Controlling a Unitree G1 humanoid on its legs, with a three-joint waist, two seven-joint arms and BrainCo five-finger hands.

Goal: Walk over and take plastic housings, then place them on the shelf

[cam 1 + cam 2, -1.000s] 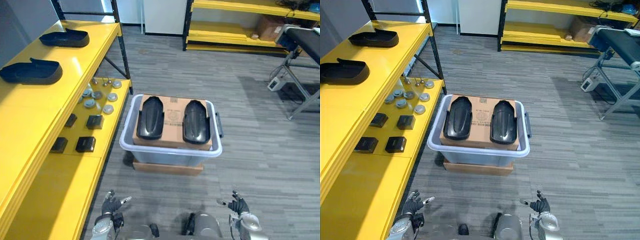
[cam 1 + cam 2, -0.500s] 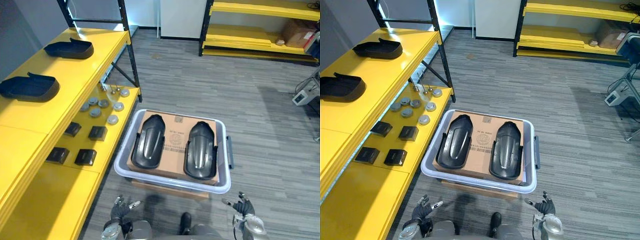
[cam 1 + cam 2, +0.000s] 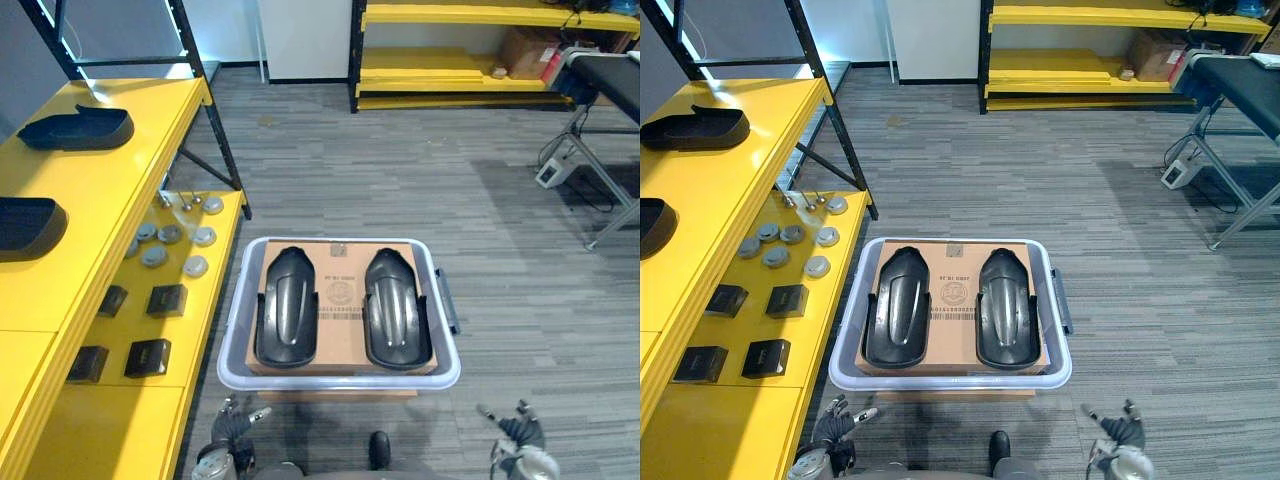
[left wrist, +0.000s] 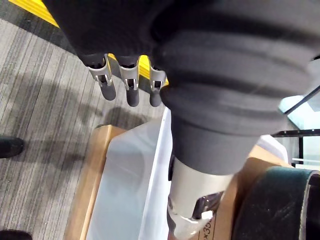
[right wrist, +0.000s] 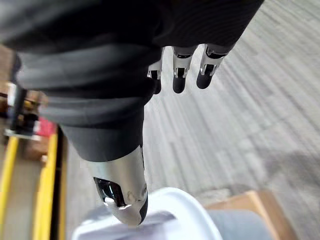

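Two black plastic housings, one on the left (image 3: 287,320) and one on the right (image 3: 395,309), lie side by side on a cardboard box (image 3: 340,292) inside a pale grey bin (image 3: 240,310) on the floor before me. Two more housings rest on the yellow shelf's top, one far (image 3: 76,129) and one near (image 3: 25,225). My left hand (image 3: 233,427) hangs low by the bin's near left corner, fingers relaxed and holding nothing. My right hand (image 3: 519,432) hangs low to the right of the bin, likewise open; its fingers (image 5: 176,69) point more forward than down.
The yellow shelf (image 3: 110,200) runs along my left; its lower level carries several grey round parts (image 3: 165,240) and several small black blocks (image 3: 150,330). Another yellow rack (image 3: 470,60) stands at the far wall. A dark table on a metal frame (image 3: 600,120) is far right.
The camera has moved closer and swung, so the bin now sits square and centred in front. Both hands still hang low and open.
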